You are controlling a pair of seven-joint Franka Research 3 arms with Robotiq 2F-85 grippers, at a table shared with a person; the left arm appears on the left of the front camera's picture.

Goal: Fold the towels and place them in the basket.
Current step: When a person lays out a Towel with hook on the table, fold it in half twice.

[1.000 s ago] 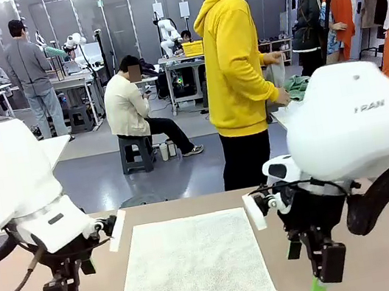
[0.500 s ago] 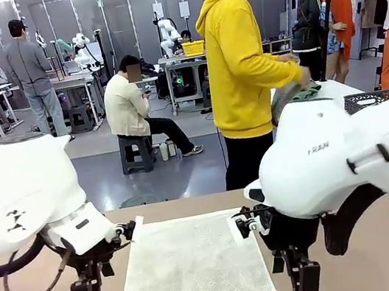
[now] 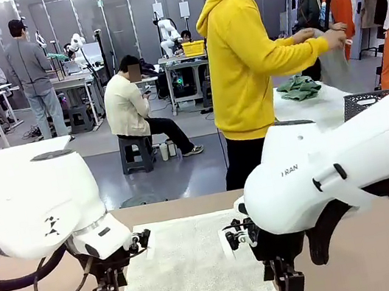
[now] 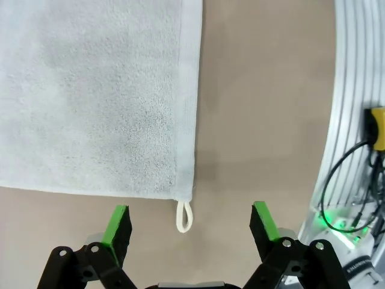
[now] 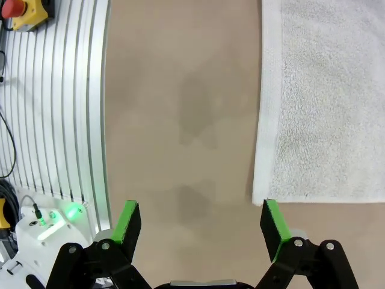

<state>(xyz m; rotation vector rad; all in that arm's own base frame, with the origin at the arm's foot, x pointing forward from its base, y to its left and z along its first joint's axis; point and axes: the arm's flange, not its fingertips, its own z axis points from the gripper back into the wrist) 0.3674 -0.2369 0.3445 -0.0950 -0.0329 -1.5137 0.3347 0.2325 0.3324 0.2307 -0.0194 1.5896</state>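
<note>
Looking down the wrist, spread left gripper (image 4: pixel 190 209) brackets the towel (image 4: pixel 90 90)'s corner loop (image 4: pixel 184 215).

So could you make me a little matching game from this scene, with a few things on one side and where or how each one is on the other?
Things:
1. pale towel
2. corner loop
3. green towels
4. right gripper

Places or states:
a. heaped on the white table beside the person
b. open, above the near towel corner that has no loop
c. spread flat, not yet folded
d. sticking out from a towel corner, seen between the open fingers of the left gripper

Pairs: 1-c, 2-d, 3-a, 4-b
</note>
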